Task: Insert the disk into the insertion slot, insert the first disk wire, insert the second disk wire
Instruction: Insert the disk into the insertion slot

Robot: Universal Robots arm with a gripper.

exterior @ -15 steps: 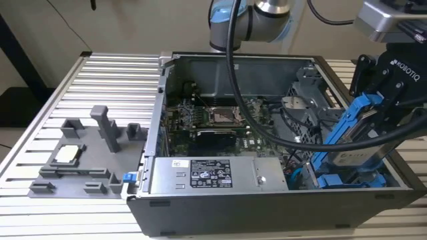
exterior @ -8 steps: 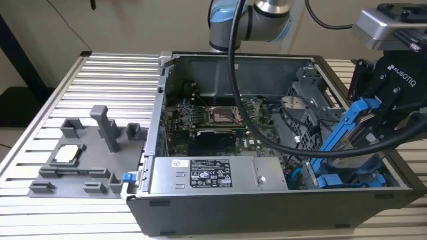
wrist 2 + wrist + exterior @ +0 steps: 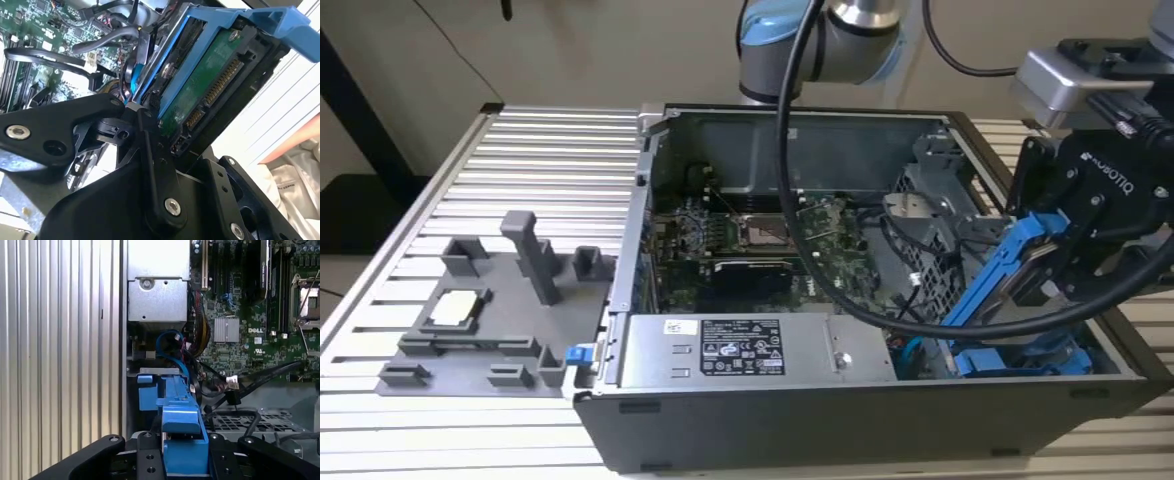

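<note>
Soft, even light covers the ribbed table (image 3: 534, 150) in the exterior view, while the computer case (image 3: 720, 410) interior lies in shadow. In the second wrist view, glare bleaches the table's slats white.

A silver-grey robot arm (image 3: 847, 45) with light blue joint caps (image 3: 767, 30), a looping black cable (image 3: 785, 150), and a matte black gripper (image 3: 1061, 270) studded with silver screw heads (image 3: 172, 206).

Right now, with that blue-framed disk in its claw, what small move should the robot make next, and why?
Probably ease it down toward the insertion slot: the gripper grips the disk tilted above the case, not yet in the slot.
</note>
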